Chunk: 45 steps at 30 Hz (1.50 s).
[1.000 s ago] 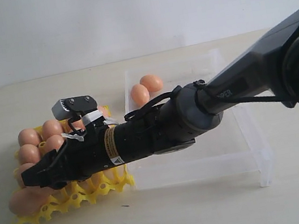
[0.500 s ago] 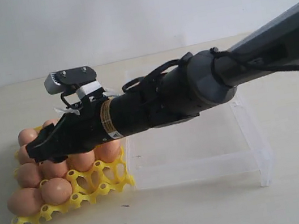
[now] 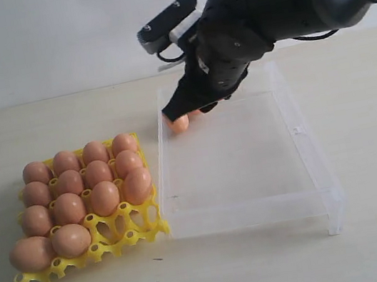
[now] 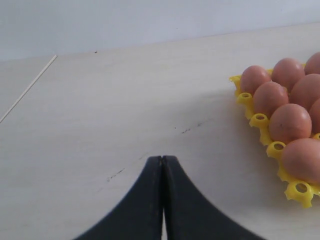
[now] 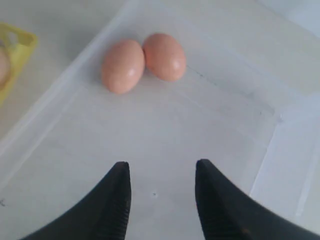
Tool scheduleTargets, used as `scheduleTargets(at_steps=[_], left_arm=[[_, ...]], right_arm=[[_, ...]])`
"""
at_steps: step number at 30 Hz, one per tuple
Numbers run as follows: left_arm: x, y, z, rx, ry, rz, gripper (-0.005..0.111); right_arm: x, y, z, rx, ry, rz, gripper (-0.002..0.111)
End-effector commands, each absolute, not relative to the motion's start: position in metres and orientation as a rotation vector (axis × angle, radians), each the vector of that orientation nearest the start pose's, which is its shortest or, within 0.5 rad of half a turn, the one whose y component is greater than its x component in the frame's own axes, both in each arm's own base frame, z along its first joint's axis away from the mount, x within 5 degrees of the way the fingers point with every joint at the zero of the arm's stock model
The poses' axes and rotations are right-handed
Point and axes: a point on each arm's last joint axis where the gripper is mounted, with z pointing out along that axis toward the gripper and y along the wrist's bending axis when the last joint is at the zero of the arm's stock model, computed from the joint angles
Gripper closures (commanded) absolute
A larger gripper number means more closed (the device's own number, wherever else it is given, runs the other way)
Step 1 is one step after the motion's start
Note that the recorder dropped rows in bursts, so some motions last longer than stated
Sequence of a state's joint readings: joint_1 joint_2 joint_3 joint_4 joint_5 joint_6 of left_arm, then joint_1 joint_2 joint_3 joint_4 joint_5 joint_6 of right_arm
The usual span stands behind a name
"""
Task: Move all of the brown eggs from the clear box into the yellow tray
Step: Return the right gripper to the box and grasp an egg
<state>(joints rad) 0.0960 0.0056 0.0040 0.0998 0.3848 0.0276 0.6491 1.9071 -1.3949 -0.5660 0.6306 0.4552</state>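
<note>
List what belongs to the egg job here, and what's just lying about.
Job:
- two brown eggs left in the clear box
- yellow tray, nearly full of eggs
- right gripper, open above the box

Just there:
- left gripper, shut, idle near the tray
- table

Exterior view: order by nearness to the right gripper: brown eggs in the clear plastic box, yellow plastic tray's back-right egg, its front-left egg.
1. Brown eggs in clear box, at right gripper's tips.
2. Yellow tray's back-right egg, beside box.
3. Front-left egg, outermost corner.
</note>
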Motion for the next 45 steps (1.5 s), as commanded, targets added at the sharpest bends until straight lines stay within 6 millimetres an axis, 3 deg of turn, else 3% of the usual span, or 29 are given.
scheduleTargets(at_steps=[1,5,7,12,19,45], left_arm=[[0.052,0.008,0.179,-0.001,1.862,0.177,0.107],[0.052,0.008,0.179,-0.001,1.862,0.177,0.107],[0.052,0.008,0.179,-0.001,1.862,0.177,0.107],[0.052,0.008,0.179,-0.001,1.862,0.177,0.107],[0.052,0.008,0.179,-0.001,1.862,0.177,0.107],[0.052,0.008,0.179,-0.001,1.862,0.177,0.107]], right_arm=[[0.384,0.207,0.207,-0.593,2.477,-0.120,0.068],[0.412,0.208,0.191,-0.462,2.525,0.018,0.068],[0.422,0.214,0.182,-0.482,2.538,0.078,0.067],[0.440,0.233,0.165,-0.557,2.544,0.197,0.059],[0.458,0.245,0.149,-0.499,2.548,0.282,0.055],[0.472,0.253,0.113,-0.436,2.508,0.339,0.055]])
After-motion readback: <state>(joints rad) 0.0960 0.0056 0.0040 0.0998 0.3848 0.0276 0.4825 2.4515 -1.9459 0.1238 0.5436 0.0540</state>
